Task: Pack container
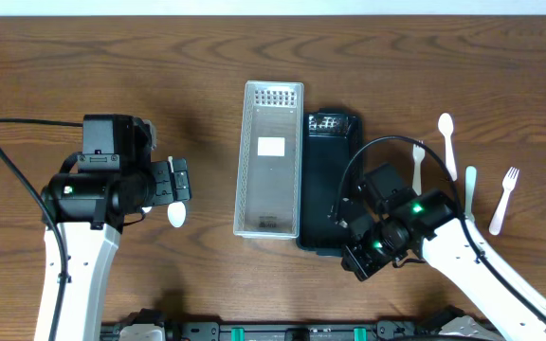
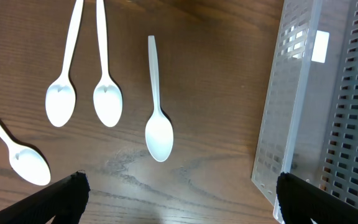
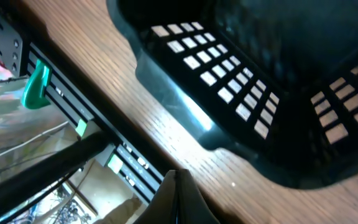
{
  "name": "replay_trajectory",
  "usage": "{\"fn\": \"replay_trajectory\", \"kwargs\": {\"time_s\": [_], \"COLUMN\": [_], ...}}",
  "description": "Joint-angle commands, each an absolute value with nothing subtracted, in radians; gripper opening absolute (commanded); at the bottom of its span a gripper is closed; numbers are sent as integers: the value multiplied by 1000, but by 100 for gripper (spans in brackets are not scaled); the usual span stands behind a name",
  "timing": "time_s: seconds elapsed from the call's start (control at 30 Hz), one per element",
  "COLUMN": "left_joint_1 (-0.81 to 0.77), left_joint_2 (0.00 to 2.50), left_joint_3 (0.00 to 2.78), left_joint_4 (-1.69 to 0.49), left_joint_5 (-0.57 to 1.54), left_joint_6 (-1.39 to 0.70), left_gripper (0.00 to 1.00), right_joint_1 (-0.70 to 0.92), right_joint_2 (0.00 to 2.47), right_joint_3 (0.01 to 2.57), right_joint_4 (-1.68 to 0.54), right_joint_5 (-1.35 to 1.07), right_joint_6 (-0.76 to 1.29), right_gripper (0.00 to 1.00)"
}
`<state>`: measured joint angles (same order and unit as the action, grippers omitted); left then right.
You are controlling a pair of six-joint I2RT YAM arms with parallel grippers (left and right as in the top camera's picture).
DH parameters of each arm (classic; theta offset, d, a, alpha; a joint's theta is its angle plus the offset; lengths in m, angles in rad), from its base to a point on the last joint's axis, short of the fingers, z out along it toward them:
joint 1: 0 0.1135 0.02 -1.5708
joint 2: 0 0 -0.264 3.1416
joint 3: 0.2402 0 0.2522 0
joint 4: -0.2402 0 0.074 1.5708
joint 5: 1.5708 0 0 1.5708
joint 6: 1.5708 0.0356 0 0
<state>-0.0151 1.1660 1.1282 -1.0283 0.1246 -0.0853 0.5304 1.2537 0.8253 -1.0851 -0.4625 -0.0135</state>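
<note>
A clear perforated container [image 1: 271, 156] stands at the table's middle, with a black perforated container [image 1: 328, 180] touching its right side. Several white plastic spoons lie left of the clear container; one bowl [image 1: 175, 216] shows in the overhead view. In the left wrist view the nearest spoon [image 2: 157, 118] lies ahead of my left gripper [image 2: 179, 202], which is open and empty above the table [image 1: 182, 180]. The clear container's wall [image 2: 291, 124] is at its right. My right gripper [image 1: 356, 267] is shut and empty at the black container's near right corner [image 3: 241, 81]; its closed fingers [image 3: 178, 202] hover over the wood.
White cutlery lies at the right: a spoon [image 1: 448, 142], a fork [image 1: 418, 166], a knife [image 1: 469, 189], another fork [image 1: 503, 199]. The table's front edge and a black rail with a green clamp [image 3: 37, 87] are right beside my right gripper.
</note>
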Motion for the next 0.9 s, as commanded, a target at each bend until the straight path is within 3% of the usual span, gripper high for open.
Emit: {"fn": "replay_trajectory", "kwargs": {"time_s": [0.0, 0.87], "left_joint_1": [-19, -19], "left_joint_2": [1169, 1169], "left_joint_3": [1150, 1150], "left_joint_4": [-1031, -1031], "left_joint_5": [120, 120], "left_joint_6": [-86, -86], "left_gripper": [98, 98], "right_joint_1": [540, 540], "right_joint_2": [1257, 1362], "right_joint_3": [820, 815], "right_joint_4": [-1058, -976], "right_joint_5": [-459, -395], "right_joint_6": [7, 12], "right_gripper": [2, 6]}}
